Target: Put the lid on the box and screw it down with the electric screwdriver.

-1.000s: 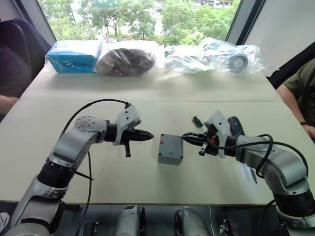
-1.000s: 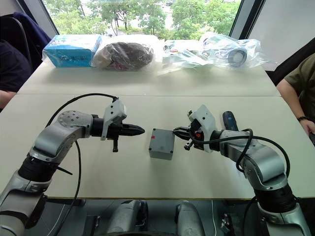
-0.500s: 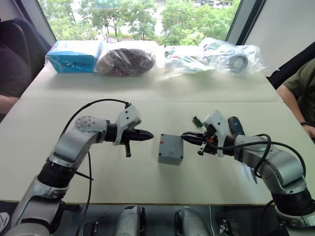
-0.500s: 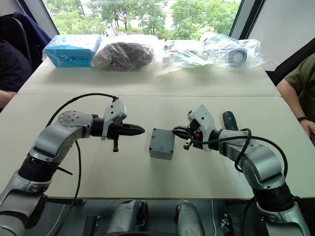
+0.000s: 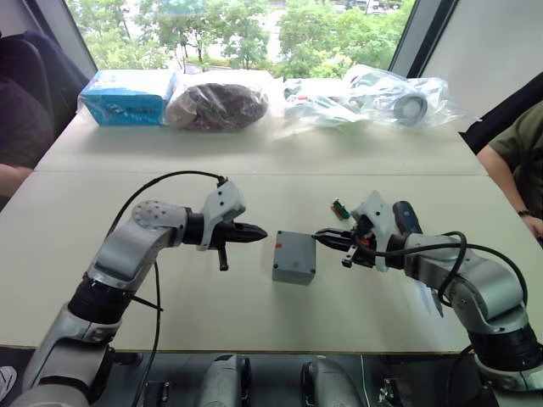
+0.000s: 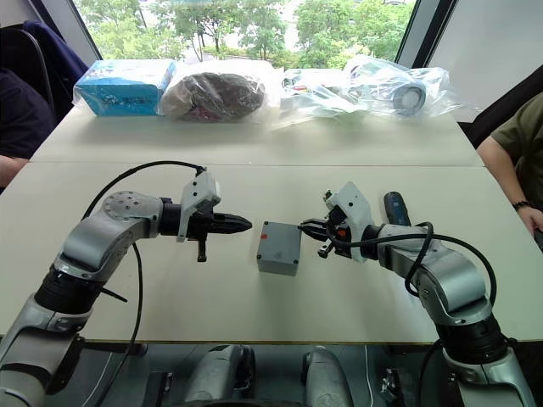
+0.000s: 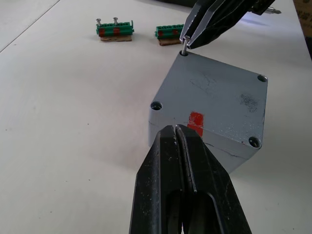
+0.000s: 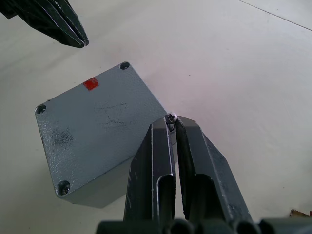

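The grey box [image 5: 293,257] stands mid-table with the lid [image 7: 214,97] lying on top of it; the lid has a hole at each corner and a red mark. My right gripper [image 8: 170,118] is shut on a small screw [image 8: 171,116], held point-down at the lid's corner hole nearest that gripper. My left gripper [image 5: 259,233] hovers shut and empty just left of the box, not touching it. The electric screwdriver [image 5: 405,219] lies on the table behind my right wrist.
Two green terminal blocks [image 7: 114,30] carrying screws lie beyond the box, near my right gripper. Plastic-wrapped bundles and a blue packet [image 5: 127,96] line the far table edge. A person's arm [image 5: 509,161] rests at the right edge of the table.
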You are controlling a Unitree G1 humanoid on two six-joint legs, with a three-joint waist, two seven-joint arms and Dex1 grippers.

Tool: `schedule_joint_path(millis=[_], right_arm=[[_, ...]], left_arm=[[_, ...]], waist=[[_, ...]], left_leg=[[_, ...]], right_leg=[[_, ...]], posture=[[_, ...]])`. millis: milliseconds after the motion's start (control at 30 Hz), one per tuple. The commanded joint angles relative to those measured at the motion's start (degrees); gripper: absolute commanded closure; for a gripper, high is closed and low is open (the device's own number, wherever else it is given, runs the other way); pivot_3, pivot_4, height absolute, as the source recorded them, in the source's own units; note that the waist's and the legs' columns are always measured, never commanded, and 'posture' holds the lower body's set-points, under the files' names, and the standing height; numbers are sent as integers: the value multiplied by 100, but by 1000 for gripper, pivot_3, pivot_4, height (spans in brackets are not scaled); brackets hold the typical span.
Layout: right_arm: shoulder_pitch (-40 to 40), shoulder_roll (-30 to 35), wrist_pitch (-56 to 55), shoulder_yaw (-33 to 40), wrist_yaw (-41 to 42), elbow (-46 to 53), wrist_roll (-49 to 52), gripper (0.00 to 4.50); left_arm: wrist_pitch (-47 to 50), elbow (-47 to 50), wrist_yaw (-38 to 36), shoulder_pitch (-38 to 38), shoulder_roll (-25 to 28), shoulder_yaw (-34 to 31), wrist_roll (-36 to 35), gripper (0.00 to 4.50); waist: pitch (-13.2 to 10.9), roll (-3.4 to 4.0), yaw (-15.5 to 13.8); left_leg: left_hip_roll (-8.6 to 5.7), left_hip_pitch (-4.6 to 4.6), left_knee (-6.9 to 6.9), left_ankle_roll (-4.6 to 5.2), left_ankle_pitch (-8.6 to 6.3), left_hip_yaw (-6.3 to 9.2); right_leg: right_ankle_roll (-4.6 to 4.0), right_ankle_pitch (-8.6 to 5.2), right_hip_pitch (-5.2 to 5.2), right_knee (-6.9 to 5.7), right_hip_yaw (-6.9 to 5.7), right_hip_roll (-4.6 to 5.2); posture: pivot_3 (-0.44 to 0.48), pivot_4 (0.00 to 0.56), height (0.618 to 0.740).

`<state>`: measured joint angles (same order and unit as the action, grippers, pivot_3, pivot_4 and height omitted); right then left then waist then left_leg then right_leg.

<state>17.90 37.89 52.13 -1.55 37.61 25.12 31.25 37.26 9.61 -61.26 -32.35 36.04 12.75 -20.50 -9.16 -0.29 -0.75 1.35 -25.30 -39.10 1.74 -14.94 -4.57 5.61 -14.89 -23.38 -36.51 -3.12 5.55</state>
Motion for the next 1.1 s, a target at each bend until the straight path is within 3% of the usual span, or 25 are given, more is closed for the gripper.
schedule_joint_path(millis=[33,133,233,300,333,367,400,633,667,700,767,933,1100], right_arm=[[34,13,-81,50,3,71,-19,4420],[62,28,-75,75,21,61,-9,3696],[83,108,-45,141,51,89,6,2553],[92,174,-11,217,67,108,35,1491],[92,209,1,263,77,113,56,1370],[96,240,27,340,76,118,93,824],[106,270,85,468,76,128,176,595],[602,1011,1298,1556,-280,-350,440,595],[767,1238,1639,1644,-278,-574,469,10],[975,1551,2020,1643,-237,-850,458,10],[1273,2109,2536,1463,-204,-1424,301,10],[1389,2810,2964,789,133,-2246,159,10],[1631,3028,3466,330,709,-2755,397,10]], left_arm=[[-52,95,-19,-93,25,-53,-18,4500],[-26,113,-23,-98,24,-80,-52,4500],[3,118,-23,-120,-4,-124,-114,4500],[15,123,-20,-135,-30,-148,-158,4500],[28,134,-13,-145,-48,-154,-181,4500],[41,148,-6,-159,-67,-161,-208,4500],[52,163,-4,-182,-91,-177,-247,4500],[37,321,-227,-604,-152,-133,-498,4500],[-17,374,-293,-658,-147,-62,-474,4500],[-133,411,-389,-721,-140,22,-416,4500],[-352,470,-512,-817,-178,219,-267,4500],[-629,559,-537,-824,-254,499,-52,4500],[-616,809,-398,-659,-312,600,-17,4500]], waist=[[0,0,-1],[0,0,0],[0,0,0],[0,0,-2],[0,0,-1],[0,0,-2],[0,0,-2],[0,0,-4],[0,0,-1],[-1,0,4],[-4,6,-4],[-4,6,7],[-4,9,15]], left_leg=[[0,0,0,0,0,0],[0,0,0,0,0,0],[0,0,0,0,0,0],[0,0,0,0,0,0],[0,0,0,0,0,0],[0,0,0,0,0,0],[0,0,0,0,0,0],[-2,-1,-1,0,0,0],[-1,0,0,0,0,0],[-1,0,1,0,0,0],[0,-1,4,0,0,-4],[1,-1,5,4,-2,-4],[1,-1,6,5,-3,-8]], right_leg=[[0,0,0,0,0,0],[0,0,0,0,0,0],[0,0,0,0,0,0],[0,0,0,0,0,0],[0,0,0,0,0,0],[0,0,0,0,0,0],[0,0,0,0,0,0],[0,0,1,1,0,2],[0,0,1,1,0,2],[0,0,1,1,0,2],[0,0,-4,1,2,1],[-2,0,-2,9,3,2],[-1,0,-5,10,7,2]], posture=[[0,150,740],[0,150,740],[0,150,740],[0,150,740],[0,150,740],[0,150,740],[0,150,740],[0,150,740],[0,150,740],[0,150,740],[0,150,740],[0,150,740],[0,150,740]])
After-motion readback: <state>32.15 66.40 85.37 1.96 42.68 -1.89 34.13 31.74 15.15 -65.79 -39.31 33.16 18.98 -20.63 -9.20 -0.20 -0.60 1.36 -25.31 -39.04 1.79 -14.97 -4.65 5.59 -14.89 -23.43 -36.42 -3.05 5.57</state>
